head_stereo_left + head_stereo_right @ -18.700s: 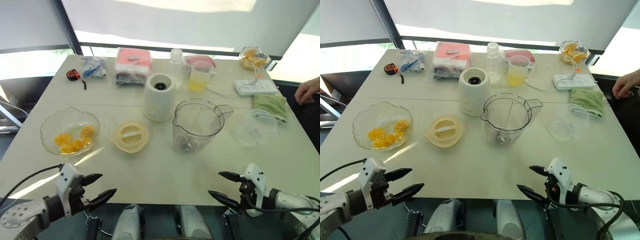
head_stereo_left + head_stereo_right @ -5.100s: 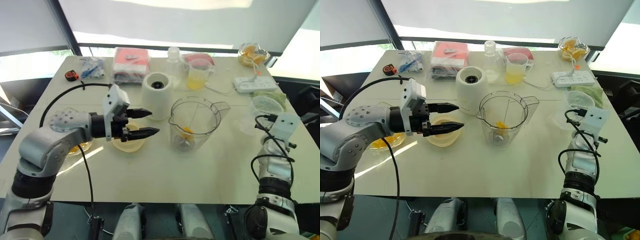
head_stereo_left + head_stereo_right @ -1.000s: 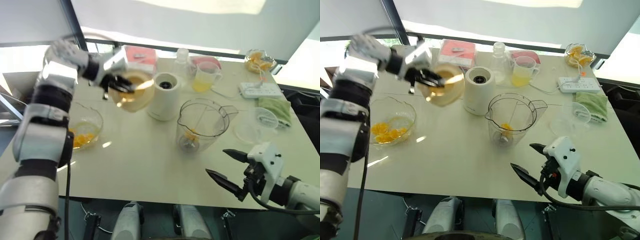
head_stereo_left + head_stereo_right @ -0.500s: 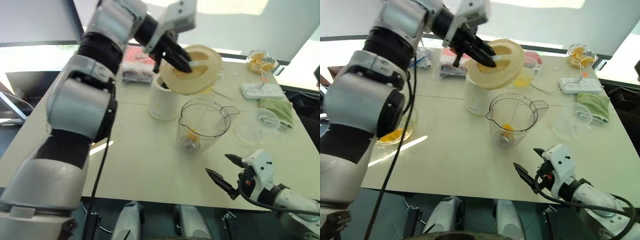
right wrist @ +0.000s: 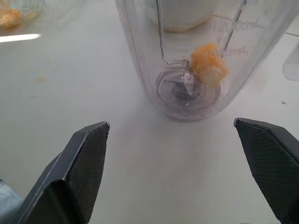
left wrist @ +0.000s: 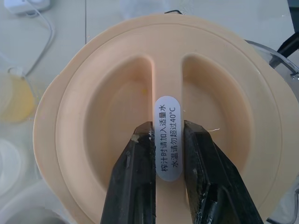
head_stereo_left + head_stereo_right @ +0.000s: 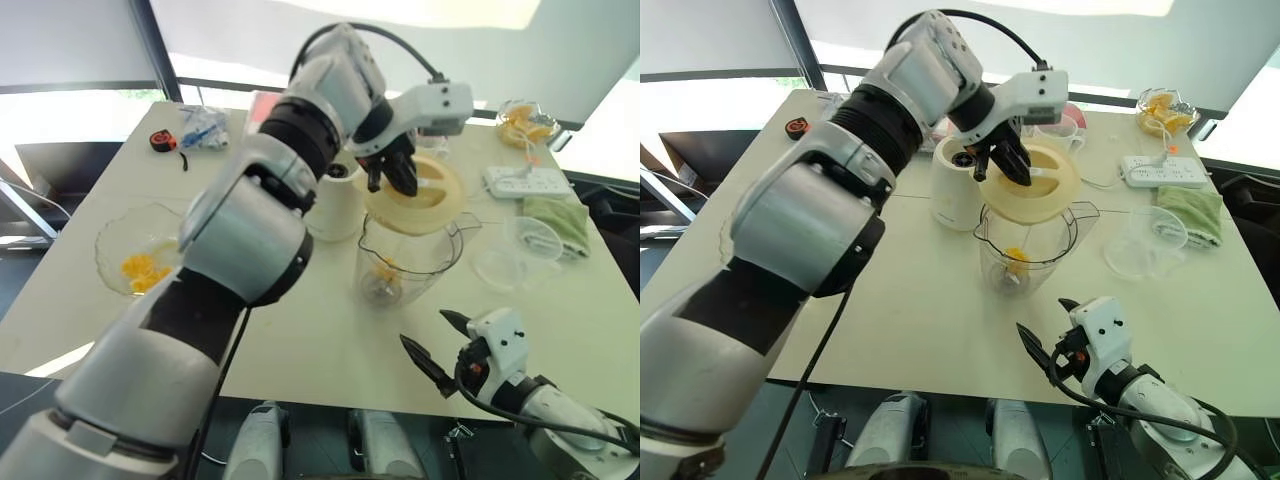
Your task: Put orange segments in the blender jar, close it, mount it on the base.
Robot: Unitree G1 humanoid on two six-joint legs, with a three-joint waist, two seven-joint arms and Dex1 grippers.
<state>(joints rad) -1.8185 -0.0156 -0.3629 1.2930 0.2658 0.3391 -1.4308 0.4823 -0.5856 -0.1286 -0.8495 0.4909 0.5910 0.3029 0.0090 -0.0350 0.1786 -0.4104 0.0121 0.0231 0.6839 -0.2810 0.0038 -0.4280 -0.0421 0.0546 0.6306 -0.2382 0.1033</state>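
At the left side of the table I see the shallow glass dish, and some orange segments lie in it. So not all the fruit is in the jar, if all of it must go there; I cannot know this from here.

Next comes the base, the cream-white cylinder, which stands upright just left of the jar with its dark socket free. Nothing is mounted on it yet.

Then the blender jar stands on the table, near the middle. Inside, at the bottom beside the blade, I see one orange piece. Over the jar's mouth is the cream lid. My left gripper carries it: the two black fingers are clamped on the raised middle rib of the lid, where the white label is. The lid is slightly tilted and seems to hover over the rim, a little toward the far side; I cannot tell if it touches the rim.

At the right and near me, the right gripper waits low over the table edge with its fingers wide apart, holding nothing, and it points toward the jar.

I judge the filling is done at least partly, the closing is in hand, and the mounting on the base is left.
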